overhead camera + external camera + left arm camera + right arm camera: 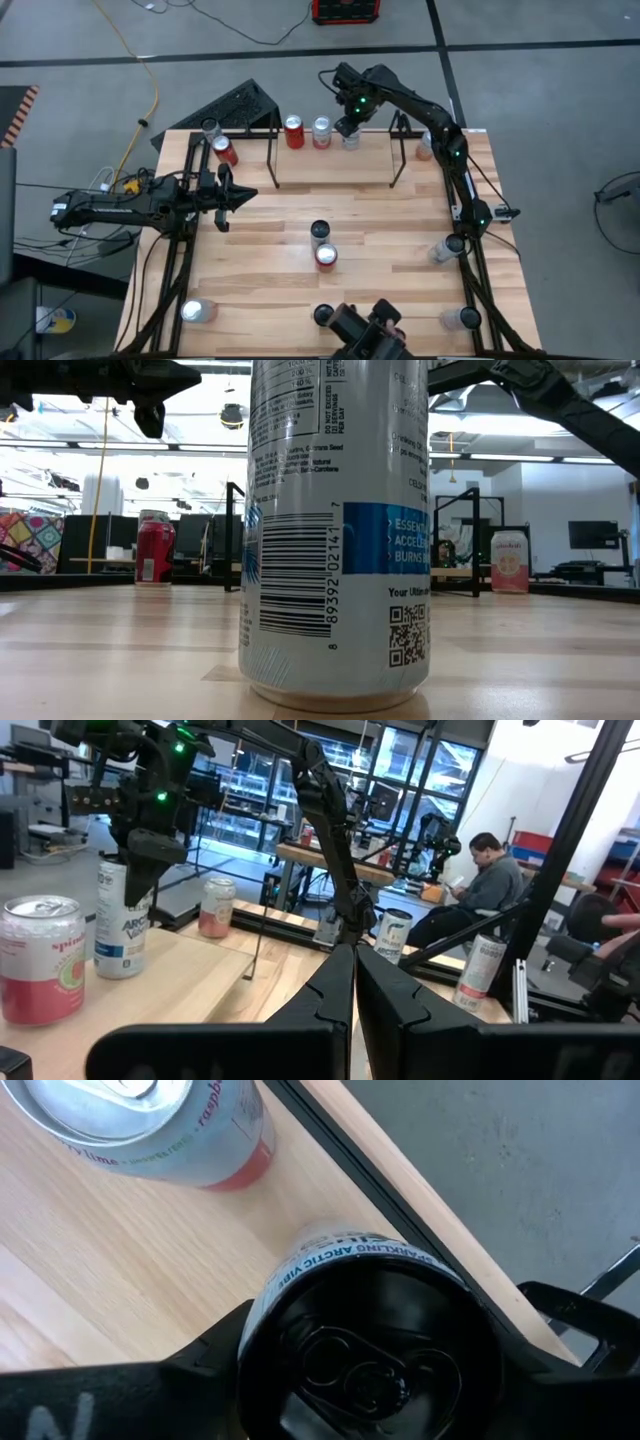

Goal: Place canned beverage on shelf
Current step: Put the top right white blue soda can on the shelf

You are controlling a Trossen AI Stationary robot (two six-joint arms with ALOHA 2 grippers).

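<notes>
On the wooden counter (400, 230) the wire shelf (335, 160) stands along the far edge, and on it sit a red can (294, 132) and a pale pink-labelled can (321, 132) side by side, with another red can (225, 151) and a silver one (210, 129) on the counter to the shelf's left. Two more cans (322, 245) stand mid-counter, and others rest near the corners on the right and at the front left. The right gripper (350, 128) is over the shelf just beside the pink-labelled can, its fingers (130, 1390) spread on either side of a white can with a black top (370, 1340), whose rim reads "SPARKLING ARCTIC"; the can stands upright on the wood near the counter's back edge, and whether the fingers press it I cannot tell. The neighbouring can shows "lime" and "raspberry" lettering. In the low view a tall can (335, 530) with a barcode and QR code fills the foreground. The left gripper (238, 193) waits over the counter's left side, fingers together.
</notes>
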